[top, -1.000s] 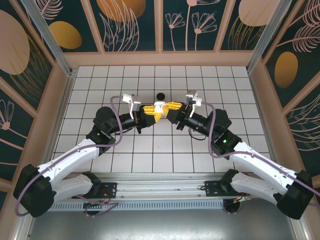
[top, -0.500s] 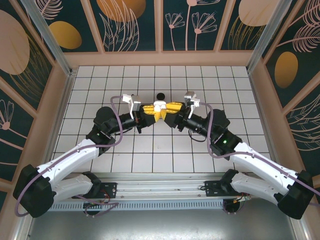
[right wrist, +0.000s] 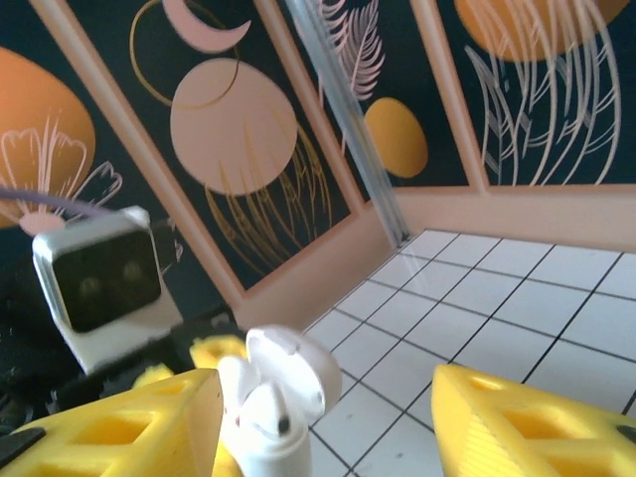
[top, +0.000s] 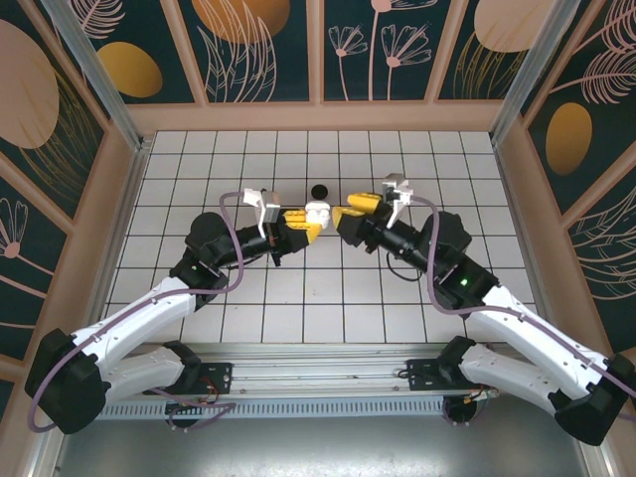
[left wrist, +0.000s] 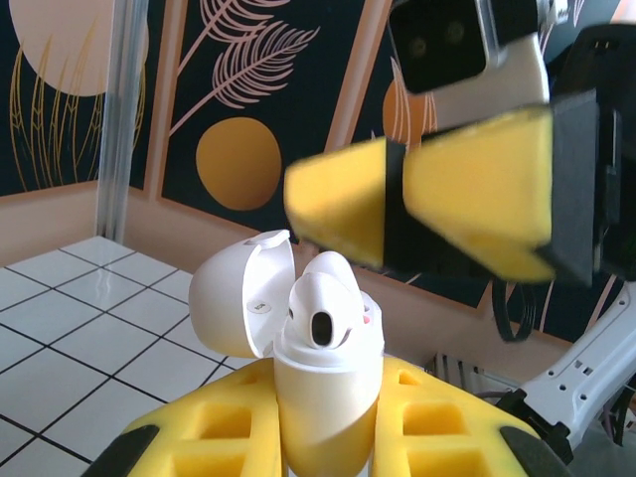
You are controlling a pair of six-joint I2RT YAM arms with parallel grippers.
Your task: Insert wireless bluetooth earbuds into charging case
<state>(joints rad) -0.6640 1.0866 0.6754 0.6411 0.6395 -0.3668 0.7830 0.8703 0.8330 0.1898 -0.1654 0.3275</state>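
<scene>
Since a second ago the right gripper (top: pixel 345 212) has let its jaws part and drawn back a little to the right of the charging case (top: pixel 318 212). It had been pressed against the case. We now see its yellow fingers standing wide, both to the right of the case and touching nothing.

The left gripper (left wrist: pixel 328 442) is clamped on the lower body of the case and holds it upright. The lid (left wrist: pixel 238 298) is tipped back, open. A white earbud (left wrist: pixel 323 303) sits in the mouth of the case, its head rising above the rim.

A small black object (top: pixel 318 191) lies on the tiled floor (top: pixel 467 169) just behind the case. The floor runs out to the walls (top: pixel 318 117), well apart from both arms only on the far side.
</scene>
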